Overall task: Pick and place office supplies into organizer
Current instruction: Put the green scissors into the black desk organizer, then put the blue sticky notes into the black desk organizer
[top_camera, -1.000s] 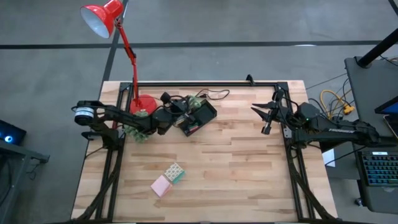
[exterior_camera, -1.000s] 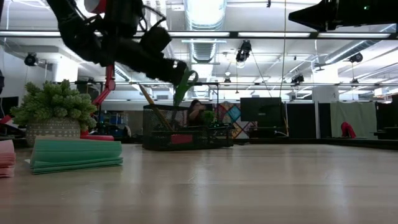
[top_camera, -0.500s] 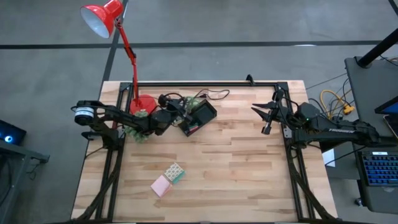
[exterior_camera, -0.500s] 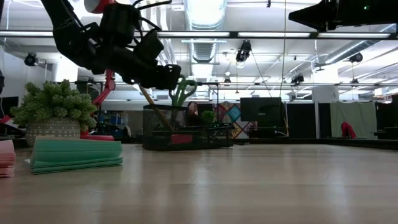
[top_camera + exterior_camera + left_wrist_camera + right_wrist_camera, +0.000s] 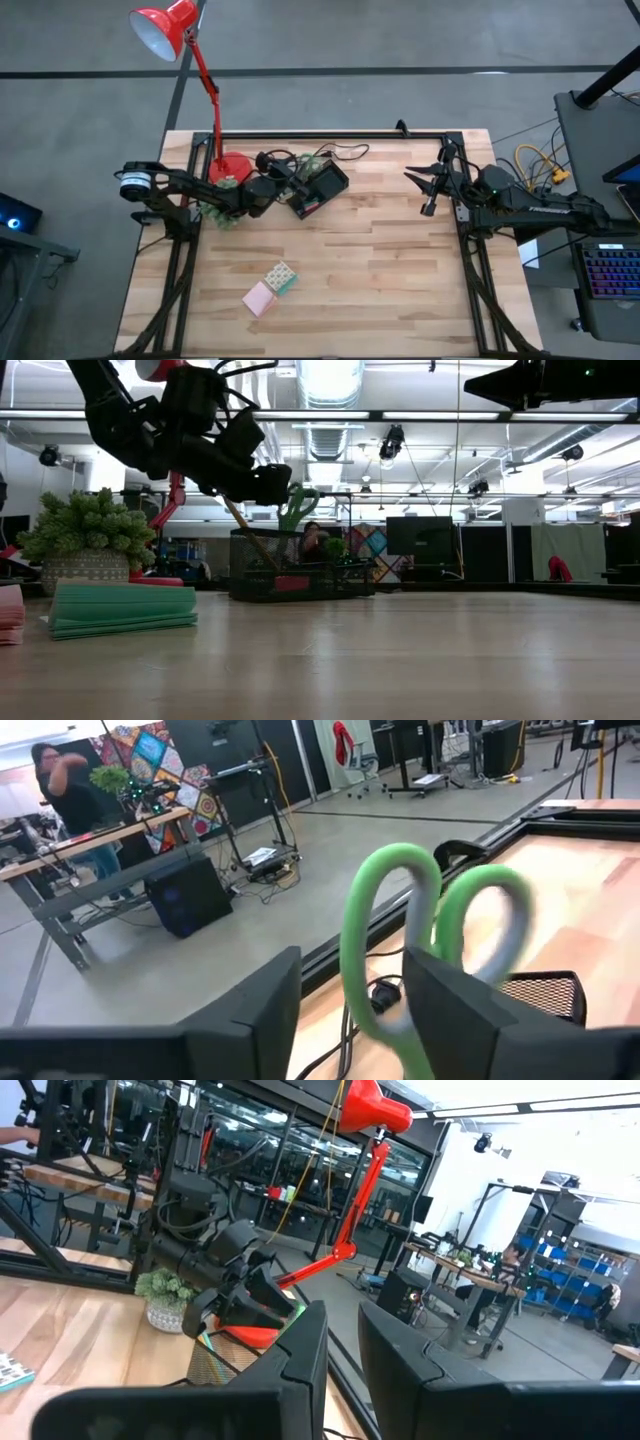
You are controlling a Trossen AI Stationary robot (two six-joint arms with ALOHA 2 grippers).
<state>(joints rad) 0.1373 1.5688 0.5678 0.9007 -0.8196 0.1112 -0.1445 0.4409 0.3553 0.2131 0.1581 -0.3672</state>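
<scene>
The black mesh organizer [image 5: 322, 186] stands at the table's far left, also seen in the low view [image 5: 300, 575]. The green-handled scissors [image 5: 297, 506] stand in it, handles up and leaning a little. My left gripper [image 5: 278, 478] is level just above the organizer's left side, open, with the scissors' handle loops [image 5: 392, 910] in and just past the gap between its fingers. A pink sticky-note pad [image 5: 258, 299] and a green-white patterned block [image 5: 282, 277] lie flat near the front. My right gripper [image 5: 426, 190] waits at the far right, open by a narrow gap and holding nothing. My left gripper stands open around the lower part of the scissors' left handle loop [image 5: 372, 1005], level from the table's left. I cannot tell whether either finger touches it. The scissors' blades are down inside the organizer.
A red desk lamp's base [image 5: 230, 167] and a small potted plant [image 5: 214, 210] stand just left of the organizer, under my left arm. A black cable [image 5: 345, 152] runs behind it. The wooden table's middle and right [image 5: 400, 270] lie bare.
My left gripper has sunk a little toward the organizer, rolled somewhat and opened. The scissors, held slanting in the shut fingers a second ago, now stand in the organizer with the handles up.
</scene>
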